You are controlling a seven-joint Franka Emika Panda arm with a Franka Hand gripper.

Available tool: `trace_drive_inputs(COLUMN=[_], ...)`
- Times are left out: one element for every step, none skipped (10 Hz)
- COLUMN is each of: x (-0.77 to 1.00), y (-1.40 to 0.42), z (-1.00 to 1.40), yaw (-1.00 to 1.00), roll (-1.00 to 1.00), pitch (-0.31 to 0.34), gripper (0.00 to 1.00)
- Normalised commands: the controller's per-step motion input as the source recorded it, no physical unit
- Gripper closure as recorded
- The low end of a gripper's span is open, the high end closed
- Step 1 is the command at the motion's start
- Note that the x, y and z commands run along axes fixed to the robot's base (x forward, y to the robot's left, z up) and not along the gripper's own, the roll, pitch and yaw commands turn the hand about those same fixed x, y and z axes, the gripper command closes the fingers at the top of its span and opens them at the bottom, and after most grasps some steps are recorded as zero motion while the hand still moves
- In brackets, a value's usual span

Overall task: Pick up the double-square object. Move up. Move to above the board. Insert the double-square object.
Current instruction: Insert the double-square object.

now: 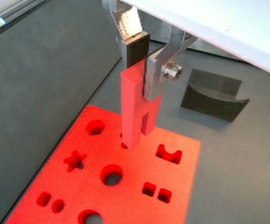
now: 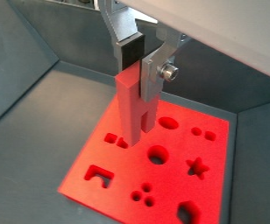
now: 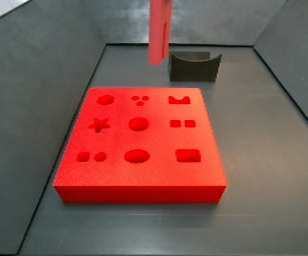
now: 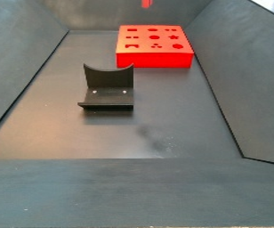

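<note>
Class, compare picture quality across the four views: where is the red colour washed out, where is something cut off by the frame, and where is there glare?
In both wrist views the claw holds the red peg; the board glows oversaturated, holes soft-edged. In a side view the peg is cropped at the top edge, no claw visible. In a side view the floor shows a pale sheen; the dark block looks sharp.

Gripper (image 1: 137,66): seen in both wrist views (image 2: 138,59), hanging under a pale housing above the red board.
Fingers (image 1: 170,63): flat silver plates — bright, brushed metal with angled edges.
Pads (image 1: 134,48): dark, nearly black, on the inner faces of the plates.
Screws (image 1: 170,71): small round heads on a plate's outer face — also visible on the silver plate in a wrist view (image 2: 168,73).
Housing (image 1: 219,22): smooth white-grey shell with a straight lower edge.
</note>
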Motion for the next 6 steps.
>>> trace_drive_inputs(x=[0.0,0.0,0.0,0.0,0.0,0.0], y=[-0.29,-0.06,-0.01,-0.01,-0.01,0.0], z=[-0.21,-0.24,-0.26,-0.25,-0.25,-0.26], yaw=[-0.83,-1.0,-1.0,-1.0,-1.0,-1.0], roll=[0.0,0.0,0.0,0.0,0.0,0.0], pitch=[-0.05,-0.02,-0.021,-0.017,-0.019,-0.023], gripper=[1.0,1.0,1.0,1.0,1.0,1.0])
